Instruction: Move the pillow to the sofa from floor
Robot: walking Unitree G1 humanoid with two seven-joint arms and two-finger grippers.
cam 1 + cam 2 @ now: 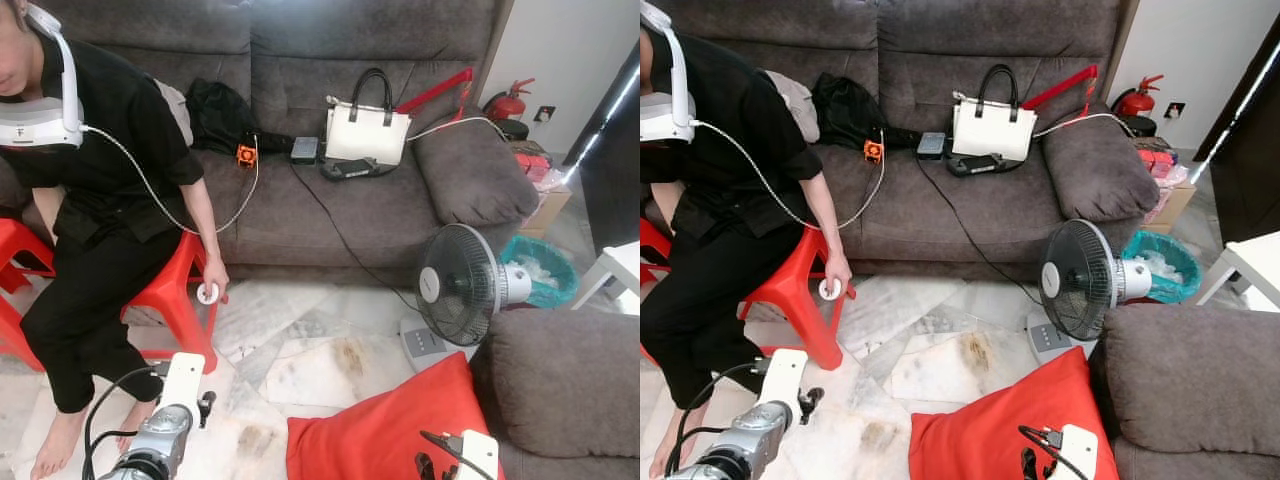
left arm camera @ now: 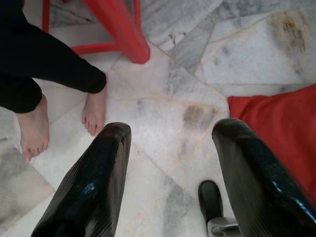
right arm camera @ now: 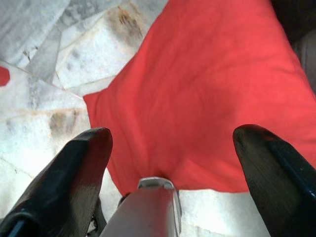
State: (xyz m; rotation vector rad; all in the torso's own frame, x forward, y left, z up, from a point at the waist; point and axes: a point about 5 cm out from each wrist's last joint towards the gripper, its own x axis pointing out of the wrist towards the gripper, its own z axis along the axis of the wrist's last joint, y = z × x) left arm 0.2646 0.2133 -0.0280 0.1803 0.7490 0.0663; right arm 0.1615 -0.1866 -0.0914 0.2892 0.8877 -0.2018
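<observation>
A red pillow (image 1: 385,430) lies on the marble floor, leaning against the grey sofa (image 1: 570,385) at the right. Another grey sofa (image 1: 330,205) stands along the far wall. My right gripper (image 3: 170,158) hangs above the pillow (image 3: 207,94), open, with nothing between its fingers. Its wrist (image 1: 470,455) shows at the bottom edge over the pillow. My left gripper (image 2: 168,163) is open above bare floor, to the left of the pillow (image 2: 281,123); its arm (image 1: 160,430) is at the lower left.
A person (image 1: 100,170) in black sits on a red stool (image 1: 175,290) at the left, bare feet (image 2: 94,111) on the floor. A standing fan (image 1: 460,285) is by the sofa's right end. A white handbag (image 1: 367,130), cables and small items lie on the sofa seat.
</observation>
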